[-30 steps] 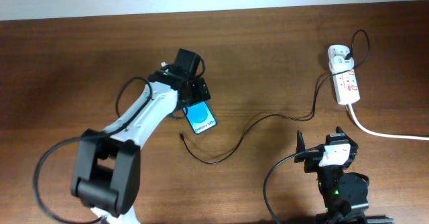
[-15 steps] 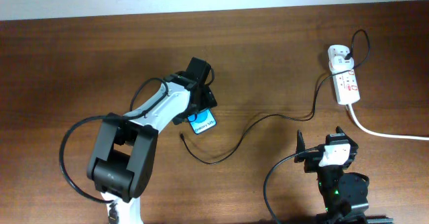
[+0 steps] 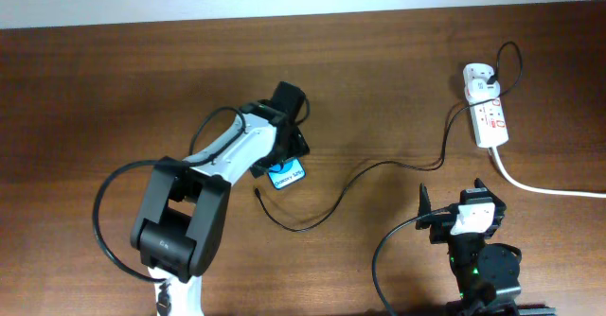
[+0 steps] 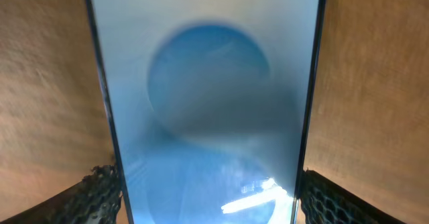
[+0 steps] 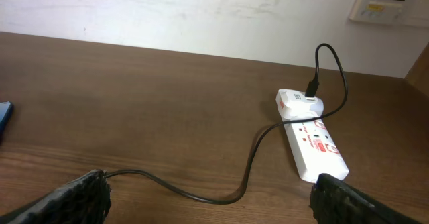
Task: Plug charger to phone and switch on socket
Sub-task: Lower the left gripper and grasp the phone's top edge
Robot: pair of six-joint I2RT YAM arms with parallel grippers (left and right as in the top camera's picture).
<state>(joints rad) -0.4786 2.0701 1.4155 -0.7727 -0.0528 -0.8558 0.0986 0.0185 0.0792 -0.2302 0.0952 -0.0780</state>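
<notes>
The phone (image 3: 286, 174), light blue with a darker blue circle, lies flat on the brown table left of centre. My left gripper (image 3: 289, 149) is over its far end. In the left wrist view the phone (image 4: 208, 83) fills the frame, and the gripper (image 4: 209, 194) has one finger against each long edge. The charger's black cable (image 3: 379, 165) runs from its loose tip (image 3: 258, 193) near the phone to the white adapter (image 3: 479, 76), which is plugged into the socket (image 3: 490, 119). My right gripper (image 3: 452, 198) is open and empty near the front edge, with the cable (image 5: 201, 196) on the table ahead of it.
The socket's thick white cord (image 3: 549, 189) runs off to the right edge. The right wrist view shows the socket (image 5: 315, 147) and adapter (image 5: 298, 104) ahead to the right, and a white wall behind the table's far edge. The cable loops across the table's centre.
My left arm has swung right, bringing its gripper down over the phone's far end. The phone has not moved. The right arm, the cable and the socket have not moved.
</notes>
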